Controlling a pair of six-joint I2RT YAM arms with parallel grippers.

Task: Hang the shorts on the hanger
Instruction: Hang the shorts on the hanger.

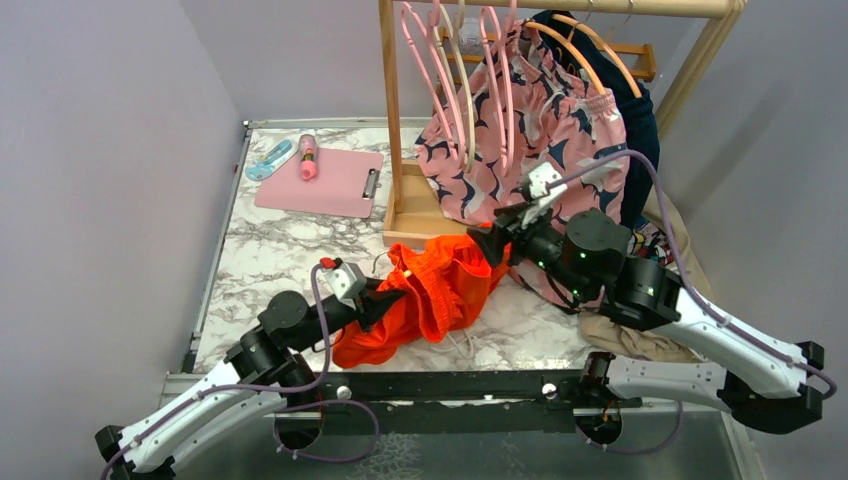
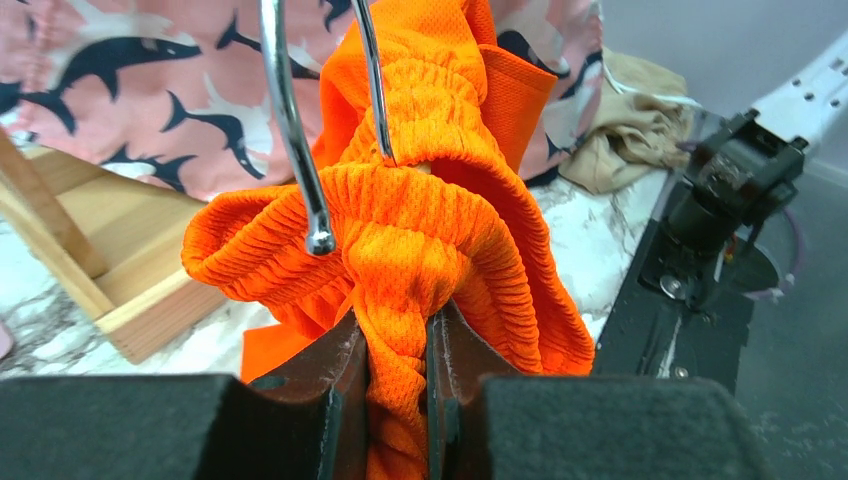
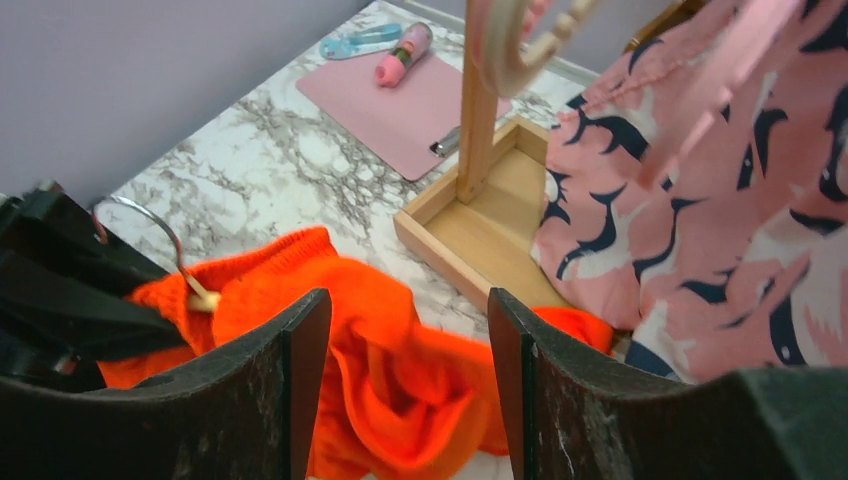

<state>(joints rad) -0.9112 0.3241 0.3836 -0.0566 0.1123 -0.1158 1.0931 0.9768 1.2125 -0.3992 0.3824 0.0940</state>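
The bright orange shorts (image 1: 445,290) hang bunched above the marble table, in front of the wooden rack base. My left gripper (image 1: 383,303) is shut on a twisted fold of the shorts (image 2: 420,230); in the left wrist view the gripper (image 2: 398,335) pinches the fabric tightly. The hanger is mostly hidden inside the shorts. Only its metal hook (image 2: 295,140) and a pale bit of its neck (image 3: 205,298) stick out of the waistband. My right gripper (image 1: 492,240) is open and empty, just above the shorts' right end (image 3: 400,370).
A wooden rack (image 1: 392,120) stands behind, with pink hangers (image 1: 425,70) and pink shark-pattern shorts (image 1: 540,140). A pink clipboard (image 1: 320,180) with a pink tube lies at the back left. A beige garment (image 1: 640,340) lies under my right arm.
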